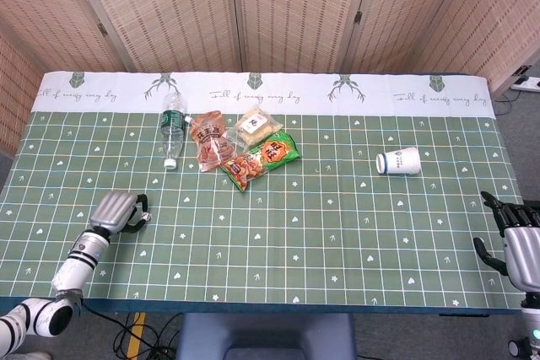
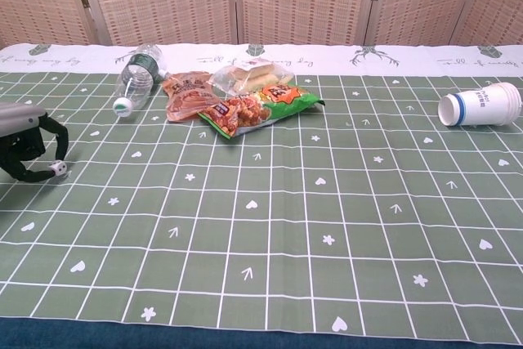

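So the left hand (image 2: pixel 29 146) is pinching a little white die (image 2: pixel 58 168) by the counter's (image 1: pixel 337 225) left edge, while the right hand (image 1: pixel 516 238), fingers spread, sits at the right edge.

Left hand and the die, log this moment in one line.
left hand: pinches die | right hand: open | cup: on side

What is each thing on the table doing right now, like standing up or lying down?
Water bottle: lying on its side, cap on.
Paper cup: tipped over on its side.
Snack bags: lying flat, bunched together.
Die: pinched in the left hand.
Right hand: fingers apart, holding nothing.
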Robot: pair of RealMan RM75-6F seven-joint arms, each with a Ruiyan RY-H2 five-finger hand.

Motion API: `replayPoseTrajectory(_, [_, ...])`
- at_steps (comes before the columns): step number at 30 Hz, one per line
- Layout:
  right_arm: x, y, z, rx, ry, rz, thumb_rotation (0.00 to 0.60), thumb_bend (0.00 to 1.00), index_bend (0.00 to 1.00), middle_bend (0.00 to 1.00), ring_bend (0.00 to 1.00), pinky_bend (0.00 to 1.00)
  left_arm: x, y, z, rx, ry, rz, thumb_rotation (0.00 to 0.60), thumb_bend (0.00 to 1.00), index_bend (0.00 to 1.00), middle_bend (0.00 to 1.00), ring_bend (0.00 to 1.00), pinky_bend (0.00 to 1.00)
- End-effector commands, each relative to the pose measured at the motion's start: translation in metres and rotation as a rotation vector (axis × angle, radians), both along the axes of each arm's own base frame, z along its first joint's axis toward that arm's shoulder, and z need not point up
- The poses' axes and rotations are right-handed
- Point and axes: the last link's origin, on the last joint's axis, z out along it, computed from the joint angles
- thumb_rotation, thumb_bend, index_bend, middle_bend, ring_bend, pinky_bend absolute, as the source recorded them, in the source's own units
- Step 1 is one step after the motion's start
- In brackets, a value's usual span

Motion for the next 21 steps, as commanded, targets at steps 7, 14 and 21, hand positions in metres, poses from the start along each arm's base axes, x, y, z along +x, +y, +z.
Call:
replayPoseTrajectory(7, [-0.001, -0.001, -0.001, 0.008, -0.001, -0.005, 0.600, 0.25, 0.12, 0.28, 0.27, 0.25, 0.054, -0.008, 0.001, -0.049, -0.122, -0.177, 0.600, 0.44, 0.61, 0.96, 0.87, 1.00])
replayPoseTrajectory(14, [-0.004, 0.002, 0.001, 0.001, -0.004, -0.017, 0.600, 0.25, 0.12, 0.28, 0.27, 0.25, 0.089, -0.001, -0.008, -0.050, -0.191, -0.262, 0.600, 0.44, 0.62, 0.96, 0.87, 1.00])
replayPoseTrajectory(21, [-0.006, 0.005, 0.003, -0.010, -0.007, -0.026, 0.600, 0.25, 0.12, 0.29, 0.28, 0.25, 0.120, 0.012, 0.006, 0.195, -0.557, -0.324, 0.600, 0.42, 0.28, 0.96, 0.87, 1.00])
